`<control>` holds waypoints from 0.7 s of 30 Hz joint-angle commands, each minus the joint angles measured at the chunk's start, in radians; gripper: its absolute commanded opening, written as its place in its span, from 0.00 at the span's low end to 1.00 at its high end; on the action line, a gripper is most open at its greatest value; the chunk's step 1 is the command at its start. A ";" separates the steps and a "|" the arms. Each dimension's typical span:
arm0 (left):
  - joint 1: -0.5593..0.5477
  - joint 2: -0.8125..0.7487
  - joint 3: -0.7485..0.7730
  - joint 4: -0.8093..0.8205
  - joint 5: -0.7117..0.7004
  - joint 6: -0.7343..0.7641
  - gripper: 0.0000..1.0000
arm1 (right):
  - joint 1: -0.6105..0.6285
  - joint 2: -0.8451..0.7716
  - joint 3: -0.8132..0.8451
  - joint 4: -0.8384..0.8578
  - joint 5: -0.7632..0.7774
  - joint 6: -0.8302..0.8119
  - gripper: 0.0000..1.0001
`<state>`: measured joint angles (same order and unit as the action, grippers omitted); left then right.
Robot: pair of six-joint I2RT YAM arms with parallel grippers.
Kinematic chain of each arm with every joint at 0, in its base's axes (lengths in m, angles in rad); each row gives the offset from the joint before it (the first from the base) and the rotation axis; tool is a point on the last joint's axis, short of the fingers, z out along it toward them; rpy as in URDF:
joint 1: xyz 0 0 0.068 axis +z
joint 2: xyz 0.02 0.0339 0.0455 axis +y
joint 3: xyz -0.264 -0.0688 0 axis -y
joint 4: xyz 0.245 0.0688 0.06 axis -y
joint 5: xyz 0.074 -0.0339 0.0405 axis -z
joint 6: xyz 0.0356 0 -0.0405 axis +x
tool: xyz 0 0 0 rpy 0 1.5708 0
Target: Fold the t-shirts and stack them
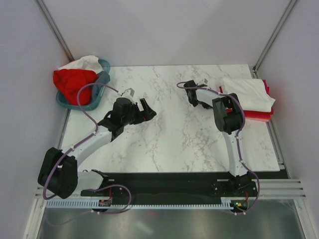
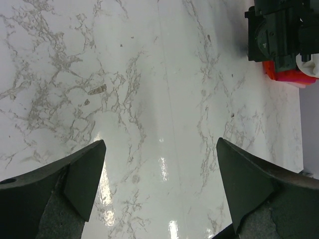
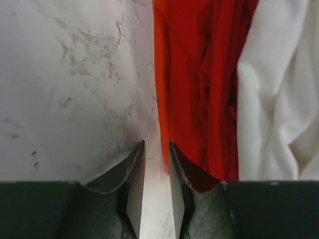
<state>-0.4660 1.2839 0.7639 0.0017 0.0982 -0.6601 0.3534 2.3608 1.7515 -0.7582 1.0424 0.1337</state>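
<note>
Left gripper [image 1: 145,110] hovers over the bare marble table [image 1: 169,144], left of centre, arm angled towards the far right. In my left wrist view the left gripper [image 2: 160,143] is spread wide, with nothing between the fingers but veined tabletop. My right arm's dark housing shows at the upper right of that view, a sliver of red and white cloth under it. Right gripper [image 1: 199,102] sits over the table just beside the left edge of the folded stack at the far right. In the right wrist view the right gripper [image 3: 156,145] is drawn in to a narrow slit. It holds nothing, and pale table shows through the gap. The orange-red t-shirt [image 3: 177,74] has its edge running just beside my right finger; I cannot tell whether they touch. Right of it come darker red folds [image 3: 222,84], then the folded white t-shirt [image 3: 279,99]. From overhead, the folded white t-shirt [image 1: 246,93] lies on top of the stack, red layers [image 1: 256,116] sticking out along its near and right sides. At the far left corner is the teal basket [image 1: 64,102], with a crumpled red t-shirt [image 1: 75,82] heaped in it and another white t-shirt [image 1: 85,62] bunched behind that, draped over the far rim.
</note>
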 commanded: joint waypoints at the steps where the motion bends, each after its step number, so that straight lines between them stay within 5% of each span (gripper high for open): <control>1: 0.004 0.006 -0.003 0.027 0.005 0.043 1.00 | -0.033 0.029 0.051 -0.035 0.028 -0.016 0.33; 13: 0.006 0.009 -0.006 0.029 0.003 0.042 1.00 | -0.094 0.123 0.112 -0.070 0.048 -0.026 0.31; 21: 0.009 0.012 -0.008 0.027 -0.006 0.045 1.00 | -0.096 0.135 0.128 -0.076 0.093 -0.017 0.00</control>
<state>-0.4656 1.2961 0.7620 0.0021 0.0990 -0.6594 0.2703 2.4744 1.8503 -0.8200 1.1137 0.1024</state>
